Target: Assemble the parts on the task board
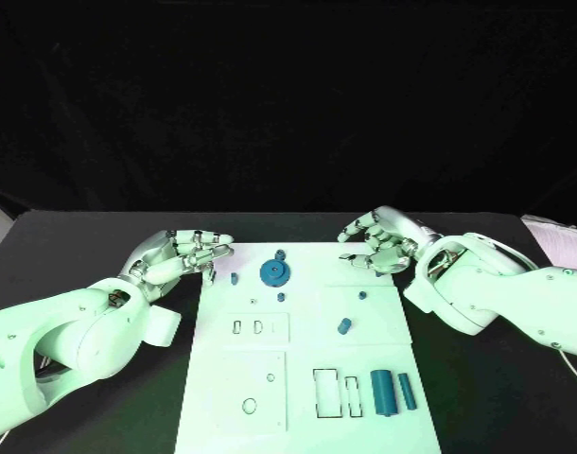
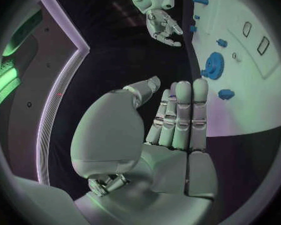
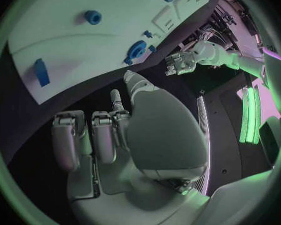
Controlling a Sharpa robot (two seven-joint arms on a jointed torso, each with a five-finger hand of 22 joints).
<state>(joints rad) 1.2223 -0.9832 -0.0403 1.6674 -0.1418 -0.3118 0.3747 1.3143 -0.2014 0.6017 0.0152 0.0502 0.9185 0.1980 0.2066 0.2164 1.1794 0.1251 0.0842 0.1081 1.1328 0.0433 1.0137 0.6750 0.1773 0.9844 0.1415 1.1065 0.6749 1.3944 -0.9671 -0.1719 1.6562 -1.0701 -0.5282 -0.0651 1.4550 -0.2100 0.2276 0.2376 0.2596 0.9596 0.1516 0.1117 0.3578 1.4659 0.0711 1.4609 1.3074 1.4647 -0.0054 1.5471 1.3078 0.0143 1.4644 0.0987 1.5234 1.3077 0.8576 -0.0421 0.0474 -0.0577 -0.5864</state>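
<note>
We see the board [image 1: 303,378] at centre, with the gear [image 1: 276,271] near its far edge, at about 3 o'clock from the left hand [image 1: 186,253], which we judge the nearer. The left hand holds nothing, fingers extended together. The right hand [image 1: 384,241], at the far right corner, holds nothing, fingers curled.

no text, label, brand, number or sign can be read anywhere, neither on the task board [image 1: 303,378] nor on the table [image 1: 507,397].
</note>
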